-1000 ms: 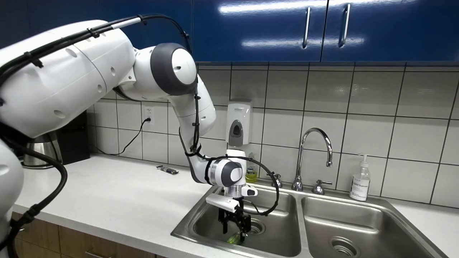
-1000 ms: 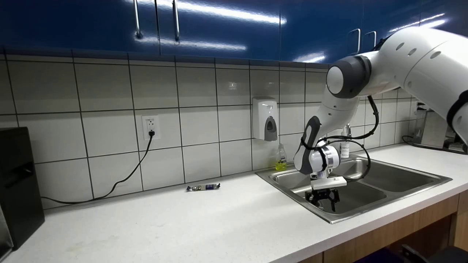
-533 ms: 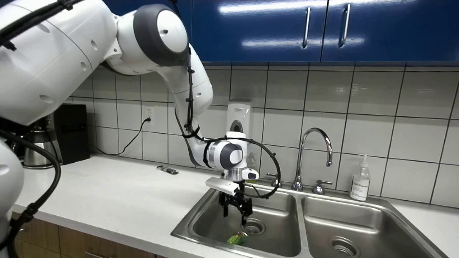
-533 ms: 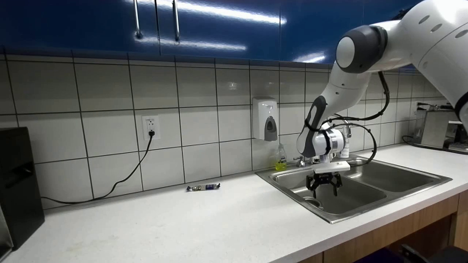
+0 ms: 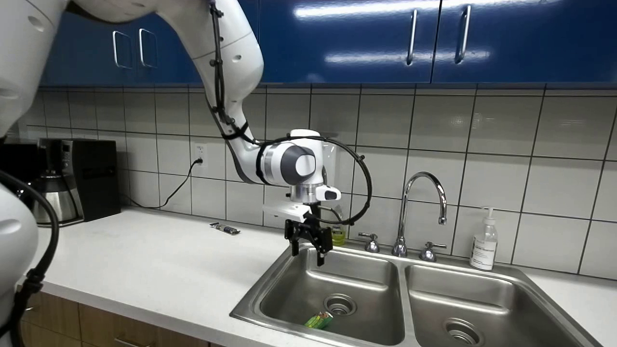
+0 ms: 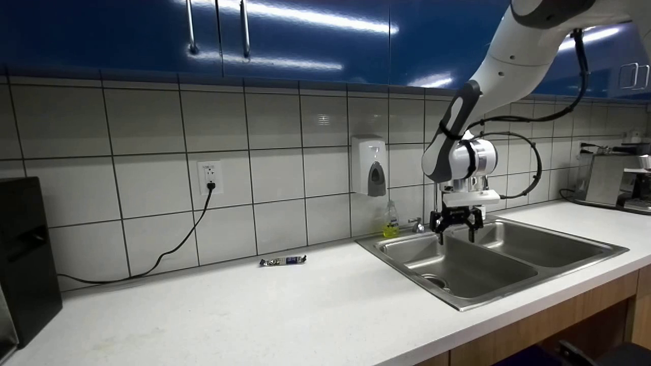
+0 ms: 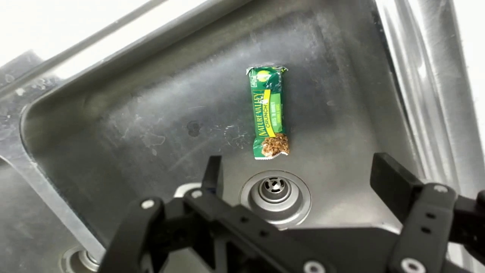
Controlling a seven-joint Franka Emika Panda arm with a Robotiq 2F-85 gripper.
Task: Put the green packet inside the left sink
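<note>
The green packet [image 5: 319, 320] is a Nature Valley bar wrapper. It lies flat on the floor of the left sink [image 5: 371, 313], in front of the round drain. It also shows whole in the wrist view [image 7: 267, 113], just beyond the drain. In an exterior view the near wall of the left sink [image 6: 483, 269] hides it. My gripper [image 5: 307, 254] is open and empty, above the left sink. Both fingers stand wide apart in the wrist view [image 7: 299, 174], with nothing between them and the packet well below.
The right basin [image 5: 462, 294] lies beyond a steel divider. The faucet [image 5: 404, 217] and a white pump bottle [image 5: 483, 248] stand behind the sinks. A yellow soap bottle [image 6: 390, 223] stands behind the left sink. A dark wrapped bar [image 6: 283, 261] lies on the white counter.
My gripper has risen out of the left sink. The green packet was at the fingers and now lies apart from them on the basin floor.
</note>
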